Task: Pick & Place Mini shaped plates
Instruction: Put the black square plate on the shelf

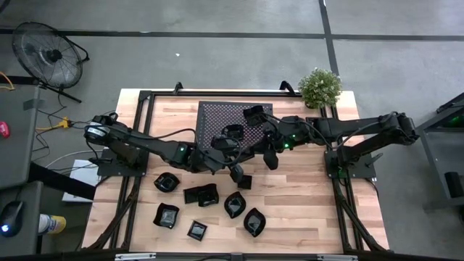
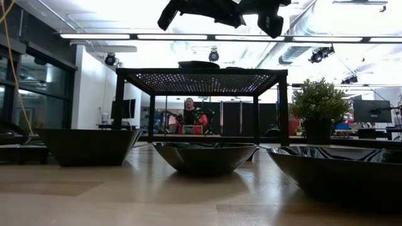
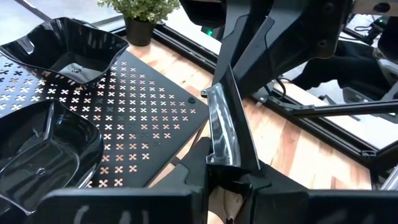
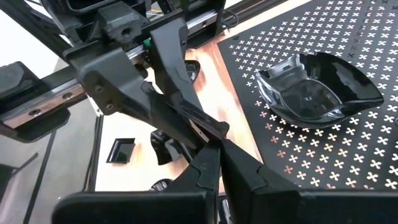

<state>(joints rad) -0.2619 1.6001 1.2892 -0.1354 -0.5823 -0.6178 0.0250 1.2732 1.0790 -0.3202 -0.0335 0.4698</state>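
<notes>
From above, both dark arms reach inward and meet at the near edge of the black perforated mesh rack (image 1: 228, 119), the left one holding one small glossy black plate (image 1: 239, 172). In the left wrist view, the left gripper (image 3: 227, 186) is clamped on that plate's rim (image 3: 222, 127). In the right wrist view, the right gripper (image 4: 219, 163) is closed, empty, beside it.

Right gripper (image 4: 217, 146) jaws closed, empty, beside thin plate (image 4: 202, 124), dish (image 4: 317, 93) on perforated rack (image 4: 348, 162)

No readable text, label, brand or number shows on anything
</notes>
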